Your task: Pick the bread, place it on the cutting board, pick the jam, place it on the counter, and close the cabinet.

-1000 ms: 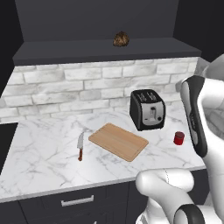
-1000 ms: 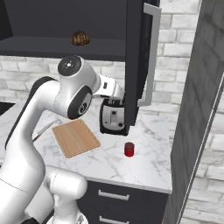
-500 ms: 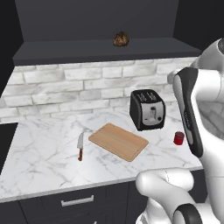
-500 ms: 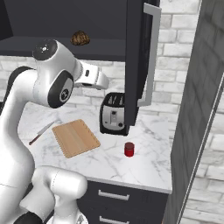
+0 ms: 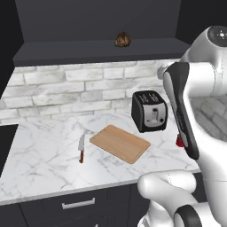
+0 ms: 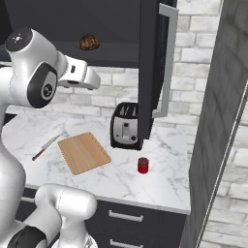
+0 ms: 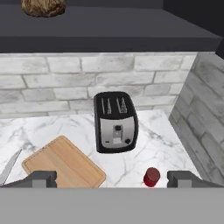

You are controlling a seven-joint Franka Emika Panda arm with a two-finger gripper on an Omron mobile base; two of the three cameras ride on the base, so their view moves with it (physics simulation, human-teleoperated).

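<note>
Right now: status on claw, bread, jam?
Claw open, empty. Bread on cabinet shelf. Jam on counter by toaster. Cutting board bare, path unobstructed.

Both base views look forward and down from behind the arm, left and right, sharing the white marble counter [image 5: 40,164] and black boxy toaster [image 5: 150,111], while the hand view faces the toaster, seemingly from nearer.
</note>
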